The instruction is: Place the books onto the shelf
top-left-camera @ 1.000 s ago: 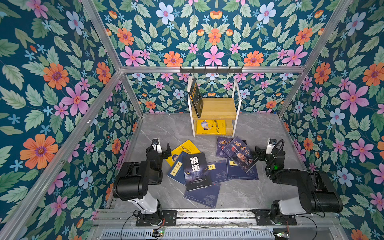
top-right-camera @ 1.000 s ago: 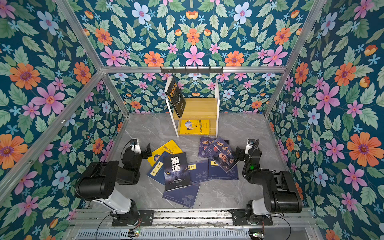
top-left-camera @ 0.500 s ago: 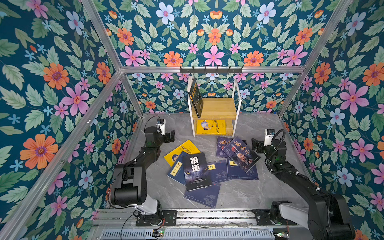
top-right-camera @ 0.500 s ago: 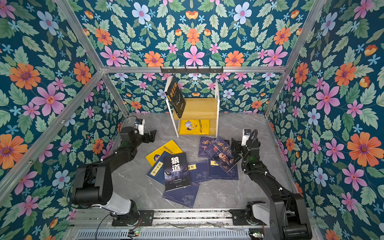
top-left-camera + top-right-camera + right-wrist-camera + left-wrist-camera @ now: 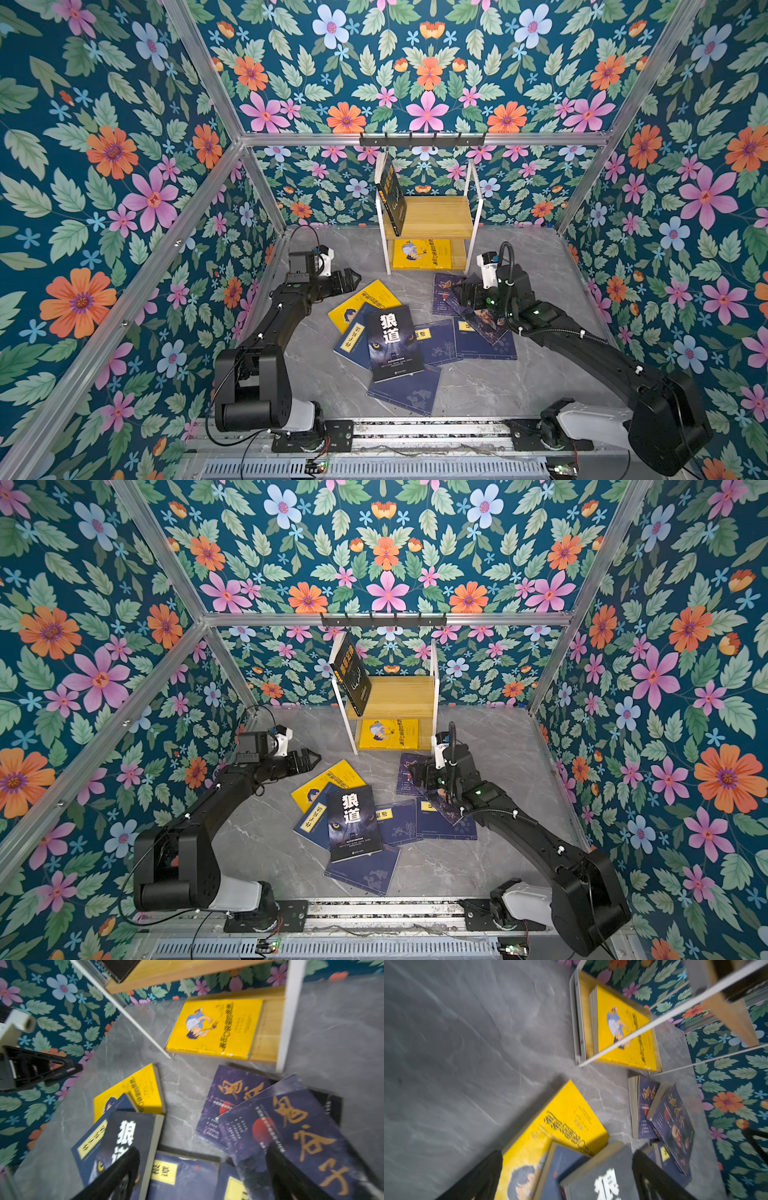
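Note:
The shelf stands at the back centre. A black book leans on its top board and a yellow book lies flat on its bottom board. Several books lie scattered on the floor: a black wolf-eyed one, a yellow one, navy ones, and purple portrait ones. My left gripper hovers open beside the yellow floor book's far corner. My right gripper hovers open over the purple books. Both grippers are empty; the left wrist view shows black fingers wide apart.
A black hook rail hangs on the back frame above the shelf. Floral walls close in on three sides. The grey floor is bare to the left of the shelf. A metal rail runs along the front.
Both arms unfolded from the front rail and reached out over the books. The left gripper swung to the yellow floor book, the right to the purple ones. No book moved.

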`<state>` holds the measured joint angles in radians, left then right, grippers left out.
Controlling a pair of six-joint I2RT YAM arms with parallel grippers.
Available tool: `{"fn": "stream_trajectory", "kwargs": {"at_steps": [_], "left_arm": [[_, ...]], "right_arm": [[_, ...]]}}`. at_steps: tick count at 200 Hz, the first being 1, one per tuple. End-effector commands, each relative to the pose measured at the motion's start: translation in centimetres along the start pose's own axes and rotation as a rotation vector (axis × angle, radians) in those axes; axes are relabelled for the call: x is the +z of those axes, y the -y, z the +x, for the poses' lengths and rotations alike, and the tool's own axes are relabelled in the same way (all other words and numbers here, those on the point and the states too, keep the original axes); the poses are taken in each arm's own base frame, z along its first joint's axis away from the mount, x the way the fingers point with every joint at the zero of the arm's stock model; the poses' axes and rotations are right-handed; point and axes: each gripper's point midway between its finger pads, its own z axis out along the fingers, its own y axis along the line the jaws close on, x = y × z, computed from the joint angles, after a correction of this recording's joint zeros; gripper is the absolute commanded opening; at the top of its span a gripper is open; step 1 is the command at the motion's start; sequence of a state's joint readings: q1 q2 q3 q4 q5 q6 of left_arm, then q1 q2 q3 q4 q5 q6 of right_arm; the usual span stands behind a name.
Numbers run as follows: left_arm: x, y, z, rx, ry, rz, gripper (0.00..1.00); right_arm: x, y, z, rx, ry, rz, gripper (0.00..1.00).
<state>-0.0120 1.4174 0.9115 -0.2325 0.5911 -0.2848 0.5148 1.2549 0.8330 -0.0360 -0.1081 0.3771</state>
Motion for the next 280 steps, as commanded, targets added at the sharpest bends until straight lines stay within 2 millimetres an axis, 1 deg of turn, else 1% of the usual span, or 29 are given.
{"fn": "stream_trajectory", "kwargs": {"at_steps": [1,14,37,51,74,90,99,116,125,135,151,164,166,168,185,197,233,258,266,280], "left_arm": [[-0.1,1.3,3.0,-0.117,-0.074,0.09,0.95],[-0.1,1.8,3.8,-0.13,-0.085,0.122,0.95],[-0.1,3.2,5.3,-0.141,-0.124,0.183,0.94],[-0.1,3.8,6.2,-0.143,-0.154,0.204,0.94],[0.2,3.5,8.4,-0.172,-0.218,0.196,0.94],[0.6,3.2,8.8,-0.199,-0.222,0.196,0.94],[0.9,3.2,8.9,-0.207,-0.227,0.203,0.94],[1.3,3.2,9.2,-0.219,-0.233,0.208,0.94],[1.5,3.0,9.4,-0.227,-0.238,0.207,0.94],[1.8,2.9,9.6,-0.236,-0.246,0.207,0.94],[2.3,2.7,10.0,-0.254,-0.255,0.208,0.94],[2.7,2.6,10.2,-0.266,-0.264,0.209,0.94],[2.7,2.6,10.1,-0.267,-0.265,0.21,0.94],[2.8,2.6,10.2,-0.269,-0.265,0.211,0.94],[3.0,2.4,10.2,-0.278,-0.269,0.206,0.94],[3.2,2.2,10.4,-0.283,-0.275,0.201,0.94],[3.8,1.7,11.0,-0.311,-0.302,0.191,0.94],[4.2,1.5,11.0,-0.323,-0.307,0.192,0.94],[4.3,1.6,11.0,-0.32,-0.305,0.195,0.93],[4.3,1.7,10.8,-0.314,-0.301,0.2,0.89]], "right_arm": [[0.8,-2.2,2.3,0.123,-0.1,-0.062,0.93],[1.3,-3.3,3.5,0.148,-0.149,-0.093,0.92],[2.2,-4.6,5.3,0.178,-0.23,-0.121,0.89],[2.7,-5.2,6.3,0.204,-0.278,-0.148,0.84],[3.8,-6.3,7.9,0.251,-0.357,-0.184,0.79],[4.4,-7.4,9.0,0.235,-0.392,-0.2,0.79],[4.8,-8.0,9.6,0.222,-0.409,-0.207,0.77],[5.4,-9.1,10.7,0.216,-0.451,-0.236,0.66],[5.8,-9.3,11.4,0.222,-0.475,-0.241,0.6],[6.2,-9.2,12.0,0.233,-0.499,-0.239,0.57],[6.6,-9.2,12.7,0.241,-0.519,-0.236,0.55],[6.7,-9.6,12.6,0.239,-0.519,-0.243,0.53],[7.2,-9.2,13.4,0.242,-0.54,-0.229,0.53],[7.4,-9.2,13.7,0.243,-0.547,-0.226,0.52],[7.7,-9.4,14.1,0.239,-0.566,-0.227,0.51],[8.0,-9.3,14.5,0.241,-0.576,-0.225,0.47],[8.9,-8.7,16.1,0.244,-0.628,-0.203,0.42],[9.4,-8.1,17.1,0.251,-0.647,-0.188,0.38],[9.5,-8.0,17.4,0.256,-0.653,-0.187,0.37],[9.7,-7.9,17.9,0.261,-0.662,-0.186,0.35]]}}
